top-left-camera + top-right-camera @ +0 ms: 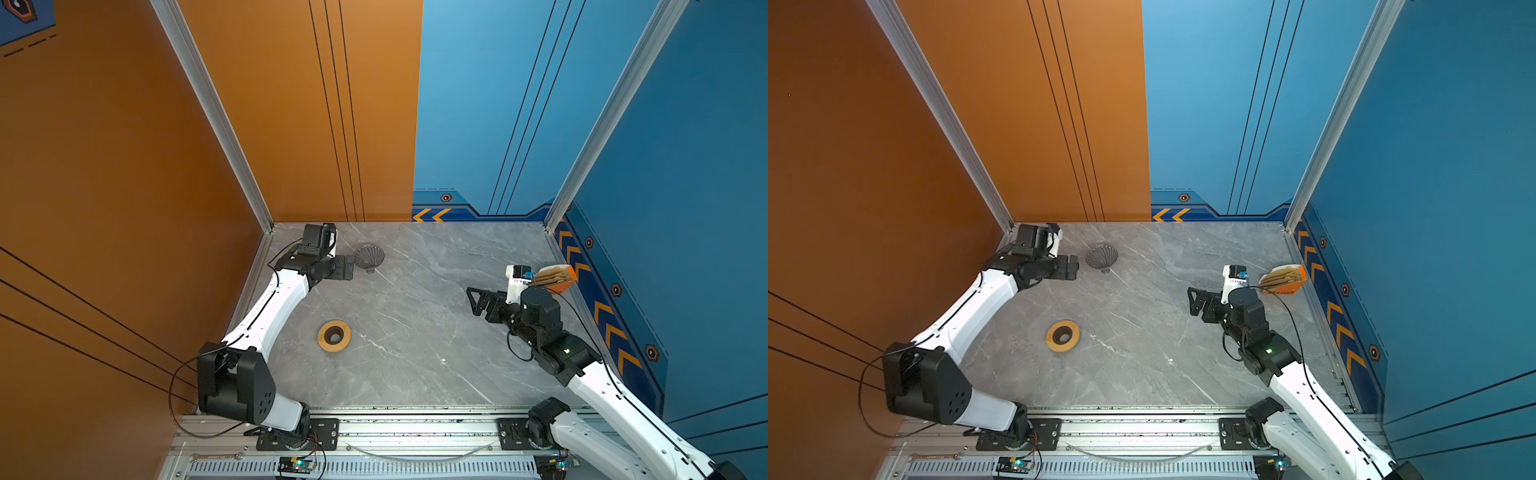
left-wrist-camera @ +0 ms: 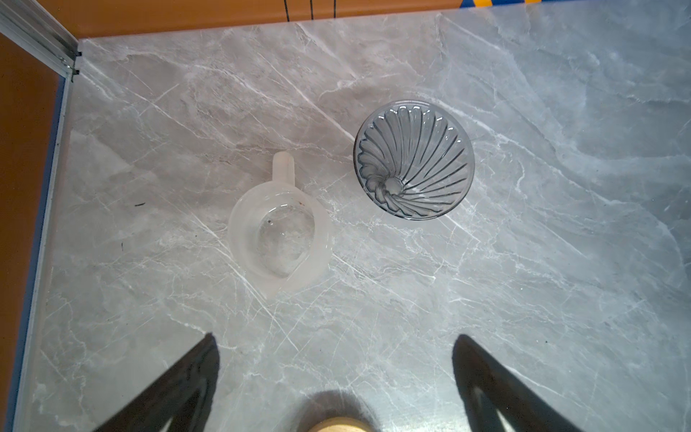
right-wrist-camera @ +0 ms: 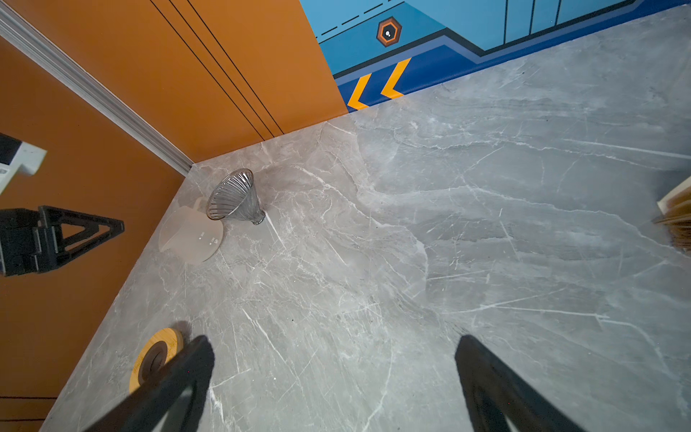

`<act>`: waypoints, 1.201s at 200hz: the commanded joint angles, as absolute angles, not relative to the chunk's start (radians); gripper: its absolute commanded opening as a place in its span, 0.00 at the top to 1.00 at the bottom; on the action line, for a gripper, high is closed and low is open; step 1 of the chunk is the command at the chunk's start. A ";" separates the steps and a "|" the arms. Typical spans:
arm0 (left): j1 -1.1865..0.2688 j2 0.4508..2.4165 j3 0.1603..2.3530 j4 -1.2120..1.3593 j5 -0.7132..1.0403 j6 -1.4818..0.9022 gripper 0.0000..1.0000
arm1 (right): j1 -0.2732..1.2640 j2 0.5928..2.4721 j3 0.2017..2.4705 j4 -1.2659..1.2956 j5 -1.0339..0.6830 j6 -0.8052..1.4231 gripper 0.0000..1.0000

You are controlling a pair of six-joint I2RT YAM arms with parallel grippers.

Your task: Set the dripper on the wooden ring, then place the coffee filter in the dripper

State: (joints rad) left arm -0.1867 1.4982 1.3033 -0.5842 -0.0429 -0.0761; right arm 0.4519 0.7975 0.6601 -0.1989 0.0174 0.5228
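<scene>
1. The left gripper (image 2: pixel 336 338) hangs over the counter's (image 2: pixel 523 262) far left corner, fingers spread wide and empty. It is near the dripper (image 2: pixel 413 159), which stands upright beside a translucent jug (image 2: pixel 278 232).
2. The right gripper (image 3: pixel 334 340), equally wide and empty, hovers mid-counter, pointing away from the filter stack (image 1: pixel 1283 277) at the right edge.
3. No single coffee filter shows; presumably one must come from that stack.
4. In both top views the left gripper hides the jug. The right wrist view cuts the stack off.
</scene>
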 commanded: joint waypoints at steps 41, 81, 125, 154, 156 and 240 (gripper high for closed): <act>-0.205 1.644 1.429 -0.670 -0.072 0.008 0.12 | 0.457 0.761 0.643 -0.207 0.017 0.586 0.00; -0.206 1.722 1.479 -0.683 -0.065 0.026 0.33 | 0.459 0.776 0.641 -0.203 0.021 0.591 0.00; -0.207 1.817 1.565 -0.731 -0.084 0.037 0.48 | 0.460 0.784 0.638 -0.205 0.026 0.598 0.00; -0.208 1.869 1.608 -0.773 -0.103 0.047 0.53 | 0.459 0.786 0.638 -0.211 0.035 0.595 0.00; -0.208 1.873 1.611 -0.778 -0.103 0.046 0.54 | 0.460 0.785 0.638 -0.212 0.035 0.595 0.00; -0.209 1.983 1.684 -0.841 -0.141 0.048 0.60 | 0.460 0.785 0.632 -0.221 0.048 0.608 0.00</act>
